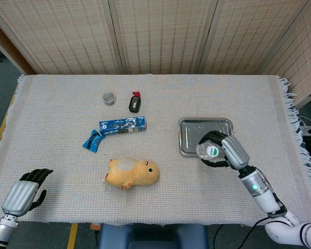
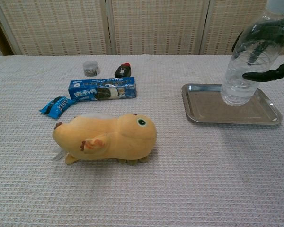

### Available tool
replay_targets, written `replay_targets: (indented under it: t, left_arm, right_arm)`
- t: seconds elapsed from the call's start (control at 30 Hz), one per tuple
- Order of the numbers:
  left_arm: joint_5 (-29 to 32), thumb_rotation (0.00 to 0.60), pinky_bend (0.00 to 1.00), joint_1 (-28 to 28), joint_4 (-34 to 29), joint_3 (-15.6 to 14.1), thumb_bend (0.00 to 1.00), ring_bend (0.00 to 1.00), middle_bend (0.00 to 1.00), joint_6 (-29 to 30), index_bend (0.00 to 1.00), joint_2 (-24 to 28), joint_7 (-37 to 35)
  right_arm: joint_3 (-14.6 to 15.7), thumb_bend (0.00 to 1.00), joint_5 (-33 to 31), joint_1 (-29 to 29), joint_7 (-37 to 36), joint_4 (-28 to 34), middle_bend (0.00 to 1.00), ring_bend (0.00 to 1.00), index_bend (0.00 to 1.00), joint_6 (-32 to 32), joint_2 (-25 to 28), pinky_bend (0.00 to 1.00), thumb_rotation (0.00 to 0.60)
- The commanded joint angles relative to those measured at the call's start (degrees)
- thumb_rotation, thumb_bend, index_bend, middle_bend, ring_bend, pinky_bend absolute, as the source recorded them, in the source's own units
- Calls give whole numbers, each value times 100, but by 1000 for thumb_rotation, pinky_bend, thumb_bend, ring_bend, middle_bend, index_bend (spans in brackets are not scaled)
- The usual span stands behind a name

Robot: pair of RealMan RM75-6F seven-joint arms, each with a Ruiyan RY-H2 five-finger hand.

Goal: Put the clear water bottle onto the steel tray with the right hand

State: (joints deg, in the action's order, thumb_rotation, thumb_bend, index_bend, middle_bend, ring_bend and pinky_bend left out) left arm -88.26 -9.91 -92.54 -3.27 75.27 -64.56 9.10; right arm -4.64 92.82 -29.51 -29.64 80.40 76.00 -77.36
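Observation:
My right hand (image 1: 225, 150) grips the clear water bottle (image 2: 248, 59) around its upper body, black fingers (image 2: 270, 74) wrapped on it. The bottle is nearly upright, tilted slightly, its base hanging just above the steel tray (image 2: 213, 109). In the head view the bottle's green-marked cap (image 1: 211, 151) shows from above at the tray's (image 1: 189, 132) front edge. My left hand (image 1: 25, 193) hovers near the table's front left corner, fingers extended, holding nothing.
A yellow plush toy (image 1: 132, 173) lies front centre. Behind it are a blue snack box (image 1: 122, 125), a blue wrapper (image 1: 92, 140), a small black bottle with a red cap (image 1: 135, 102) and a little clear jar (image 1: 109, 98). A wicker screen stands behind the table.

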Motion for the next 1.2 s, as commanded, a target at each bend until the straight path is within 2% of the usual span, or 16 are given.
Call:
replay_targets:
  t: [0.03, 0.2, 0.43, 0.6, 0.77, 1.07, 1.2]
  left_arm:
    - [-18, 600, 249, 2, 6, -3, 531, 146, 169, 14, 173, -4, 10]
    - [-12, 600, 249, -3, -2, -8, 531, 146, 169, -5, 173, -3, 13]
    - [-1, 600, 249, -2, -1, -4, 531, 146, 169, -4, 173, 3, -7]
    - [26, 600, 249, -16, 8, -3, 531, 146, 169, -48, 173, -2, -14]
    - [18, 600, 249, -15, 14, -4, 531, 146, 170, -38, 173, -3, -14]
    - [38, 600, 249, -8, 3, 2, 531, 146, 170, -31, 172, 4, -32]
    - [7, 600, 249, -10, 9, -5, 531, 146, 170, -19, 173, 0, -11]
  right_arm:
    - [-87, 3, 934, 68, -1847, 70, 534, 274, 782, 1380, -76, 405, 600]
    - [-69, 3, 766, 88, -1521, 87, 534, 274, 782, 1230, -69, 407, 600]
    - [73, 4, 88, -9, -1732, -916, 537, 276, 782, 239, -490, 412, 600]
    - [64, 3, -60, -92, -1804, -1346, 537, 276, 782, -42, -721, 414, 600]
    - [-14, 3, 88, -155, -1660, -1016, 537, 276, 782, 147, -583, 415, 600]
    - [-224, 4, 456, -155, -1000, 418, 537, 276, 782, 721, 100, 415, 600]
    - [-181, 4, 428, -113, -863, 512, 537, 276, 783, 699, 156, 415, 600]
